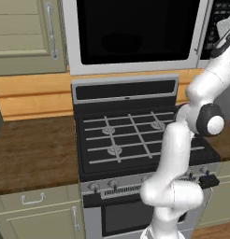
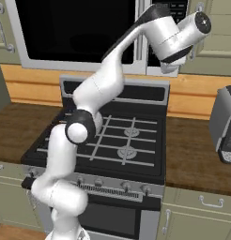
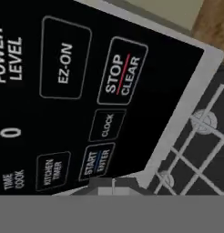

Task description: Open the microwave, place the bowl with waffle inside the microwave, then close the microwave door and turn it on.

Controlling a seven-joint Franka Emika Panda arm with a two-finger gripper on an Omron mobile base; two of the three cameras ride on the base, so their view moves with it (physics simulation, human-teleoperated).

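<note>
Silver-framed microwave (image 1: pixel 135 65) is mounted at frame top above the black gas stove (image 1: pixel 135 140); its black-glass microwave door (image 1: pixel 135 30) is seen shut. Gripper (image 3: pixel 113 184), fingers together and empty, is held at the black button panel (image 3: pixel 86 91), apparently touching the START/ENTER key (image 3: pixel 96 161).

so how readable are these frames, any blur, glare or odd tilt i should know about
Hand view: rolled sideways, so the button panel labels run tilted; START ENTER is soft but legible, with the shut gripper just below it. Left base view: low-resolution; the microwave door glass is flat black with only a faint reflection. Right base view: even lighting, no glare, gas stove grates slightly jagged.
</note>
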